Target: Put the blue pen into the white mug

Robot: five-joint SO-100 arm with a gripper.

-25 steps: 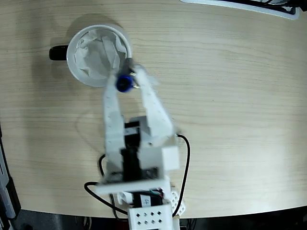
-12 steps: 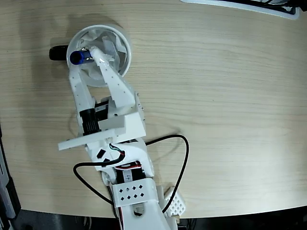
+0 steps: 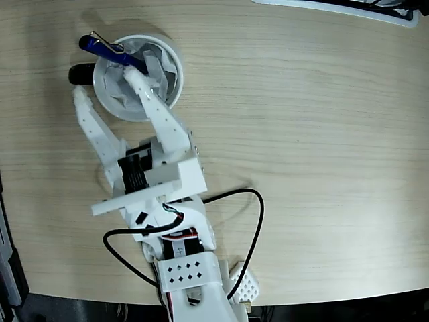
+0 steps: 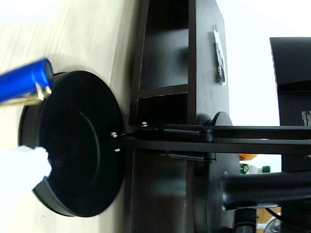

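Note:
The white mug point(image 3: 173, 64) stands at the table's upper left in the fixed view, with crumpled paper inside and its black handle point(image 3: 80, 74) pointing left. The blue pen point(image 3: 107, 51) lies tilted, its lower end inside the mug and its clip end sticking out over the upper-left rim. My gripper point(image 3: 105, 84) is open: one finger point(image 3: 151, 97) reaches over the mug and the other point(image 3: 90, 121) stands outside it on the left. Neither finger grips the pen. In the wrist view the pen point(image 4: 24, 80) shows as a blue bar at the upper left.
A black cable point(image 3: 258, 221) loops beside the arm's base near the table's front edge. A white object's edge point(image 3: 348, 8) lies at the top right. The wrist view shows a black round lamp base point(image 4: 73, 145) and a dark shelf unit point(image 4: 165, 58) beyond the table.
The gripper went from shut on the pen above the mug to open. The left finger swung outward, and the pen now rests tilted in the mug, free of the fingers.

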